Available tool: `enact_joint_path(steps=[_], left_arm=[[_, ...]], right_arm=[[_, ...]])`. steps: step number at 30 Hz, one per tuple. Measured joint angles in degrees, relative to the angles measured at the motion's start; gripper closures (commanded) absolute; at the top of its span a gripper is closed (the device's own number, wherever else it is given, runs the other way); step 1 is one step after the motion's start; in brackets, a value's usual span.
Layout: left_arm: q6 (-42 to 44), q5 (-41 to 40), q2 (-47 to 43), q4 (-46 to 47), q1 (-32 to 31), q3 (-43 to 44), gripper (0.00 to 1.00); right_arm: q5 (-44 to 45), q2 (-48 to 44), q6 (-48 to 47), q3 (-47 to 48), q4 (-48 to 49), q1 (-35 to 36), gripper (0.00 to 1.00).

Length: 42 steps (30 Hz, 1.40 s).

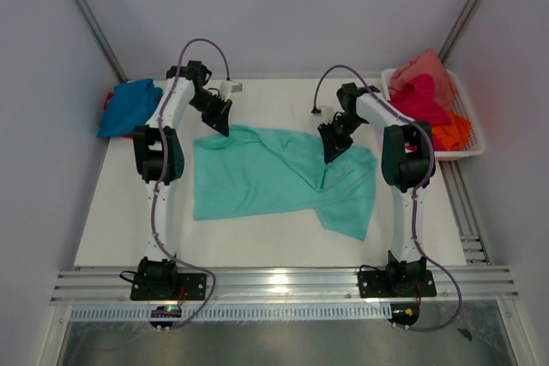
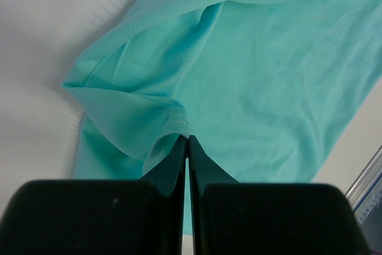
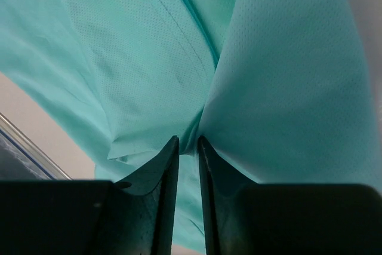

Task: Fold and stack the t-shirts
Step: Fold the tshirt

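Across the middle of the white table point(image 1: 257, 246), the mint-teal t-shirt point(image 1: 274, 182) is spread out rumpled, while a blue t-shirt point(image 1: 129, 107) is bunched at the far left edge and other t-shirts point(image 1: 425, 100), red, orange and salmon pink, are heaped in the white mesh basket point(image 1: 470, 109) at the far right. The mint-teal cloth's far left corner is pinched in the left gripper point(image 2: 186, 138), whose jaws are pressed together on it, and a fold nearer its right side is nipped between the narrowly parted jaws of the right gripper point(image 3: 188, 141).

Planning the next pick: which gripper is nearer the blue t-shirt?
Left. The left gripper pinches the far-left corner of the mint-teal shirt, a little to the right of the blue t-shirt; the right gripper is farther right, on the same shirt's right half.
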Motion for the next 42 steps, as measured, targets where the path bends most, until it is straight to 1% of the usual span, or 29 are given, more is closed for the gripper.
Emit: enact_joint_path(steps=[4,6,7,8,9,10,11,14,25,27,30,34,36,37,39,40,41,42], left_arm=[[0.00,0.00,0.00,-0.04,0.00,0.00,1.00],[0.00,0.02,0.00,-0.04,0.00,0.00,1.00],[0.00,0.02,0.00,-0.07,0.00,0.00,1.00],[0.00,0.02,0.02,-0.04,0.00,0.00,1.00],[0.00,0.02,0.04,-0.07,0.00,0.00,1.00],[-0.02,0.13,0.09,-0.09,0.00,0.00,1.00],[-0.02,0.22,0.17,-0.11,0.00,0.00,1.00],[-0.02,0.42,0.46,-0.26,0.00,0.00,1.00],[-0.02,0.52,0.79,-0.44,0.00,0.00,1.00],[0.00,0.59,0.83,-0.46,0.00,0.00,1.00],[-0.02,0.61,0.96,-0.46,0.00,0.00,1.00],[-0.09,0.61,1.33,-0.46,0.00,0.00,1.00],[-0.15,0.63,1.51,-0.48,0.00,0.00,1.00],[-0.15,0.63,1.57,-0.46,0.00,-0.02,1.00],[-0.15,0.61,1.60,-0.48,0.00,-0.02,1.00],[-0.17,0.61,1.60,-0.48,0.00,-0.02,1.00],[-0.15,0.63,1.60,-0.48,0.00,-0.02,1.00],[-0.15,0.63,1.60,-0.48,0.00,-0.02,1.00]], right_arm=[[-0.07,0.42,0.00,0.02,0.02,0.00,0.82],[-0.04,0.57,0.00,0.02,0.00,-0.04,0.81],[-0.04,0.61,0.00,0.02,0.02,-0.04,0.80],[-0.02,0.61,0.00,0.02,0.02,-0.04,0.73],[0.00,0.61,0.09,0.02,0.00,-0.04,0.69],[0.02,0.61,0.04,0.02,0.00,-0.04,0.62],[0.04,0.61,0.13,0.02,0.00,-0.04,0.48],[0.35,0.61,0.04,0.02,0.02,-0.04,0.44],[0.46,0.61,0.24,0.07,0.20,-0.07,0.44],[0.46,0.61,0.26,0.17,0.24,-0.07,0.46],[0.46,0.61,0.28,0.37,0.22,-0.07,0.51],[0.46,0.61,0.28,1.18,0.20,-0.04,0.61],[0.46,0.61,0.15,1.64,0.26,-0.07,0.76],[0.46,0.61,0.20,1.86,0.24,-0.07,0.85],[0.44,0.61,0.55,1.97,0.28,-0.07,0.88],[0.44,0.61,0.57,1.97,0.31,-0.07,0.91],[0.46,0.61,0.57,1.97,0.31,-0.07,0.96],[0.48,0.61,0.57,1.97,0.31,-0.07,0.97]])
